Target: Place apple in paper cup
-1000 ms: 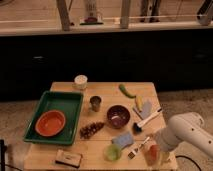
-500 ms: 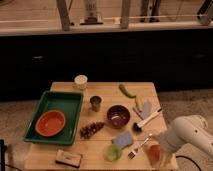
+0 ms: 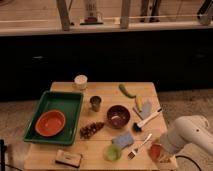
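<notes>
The apple (image 3: 155,151), small and red-orange, is at the front right corner of the wooden table (image 3: 102,89). My gripper (image 3: 160,152) is right at the apple, at the end of my white arm (image 3: 189,134), which reaches in from the right. The arm hides part of the apple. The white paper cup (image 3: 80,81) stands upright at the table's far left, well away from the gripper.
A green tray (image 3: 67,100) holds an orange bowl (image 3: 50,123) at left. Mid-table are a dark metallic cup (image 3: 95,103), a maroon bowl (image 3: 118,116), grapes (image 3: 91,130), a green cup (image 3: 112,153), a blue sponge (image 3: 123,141), a fork (image 3: 139,146) and a brush (image 3: 147,120).
My arm has shifted slightly towards the front right corner, and the apple sits a little further right than before.
</notes>
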Robot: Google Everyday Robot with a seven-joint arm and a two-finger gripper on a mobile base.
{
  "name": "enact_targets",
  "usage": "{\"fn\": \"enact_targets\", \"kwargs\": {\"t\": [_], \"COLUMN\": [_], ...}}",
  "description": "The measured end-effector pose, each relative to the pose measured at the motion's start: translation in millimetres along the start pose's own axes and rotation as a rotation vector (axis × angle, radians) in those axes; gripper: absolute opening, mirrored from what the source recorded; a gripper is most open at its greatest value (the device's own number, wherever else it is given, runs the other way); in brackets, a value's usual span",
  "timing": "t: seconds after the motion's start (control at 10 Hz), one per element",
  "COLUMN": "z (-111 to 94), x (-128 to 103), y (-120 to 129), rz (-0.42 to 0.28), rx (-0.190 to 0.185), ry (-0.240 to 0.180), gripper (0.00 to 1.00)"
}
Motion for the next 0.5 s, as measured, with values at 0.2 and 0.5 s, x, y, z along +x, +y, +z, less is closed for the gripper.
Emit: {"fn": "enact_targets", "kwargs": {"t": [0.2, 0.5], "z": [-2.8, -10.1], "x": [-0.8, -3.8], "y": [-1.4, -3.3], "rz": [-0.008, -0.015], "rx": [-0.002, 0.004], "ry": [0.010, 0.025], "gripper": [0.06, 0.00]}}
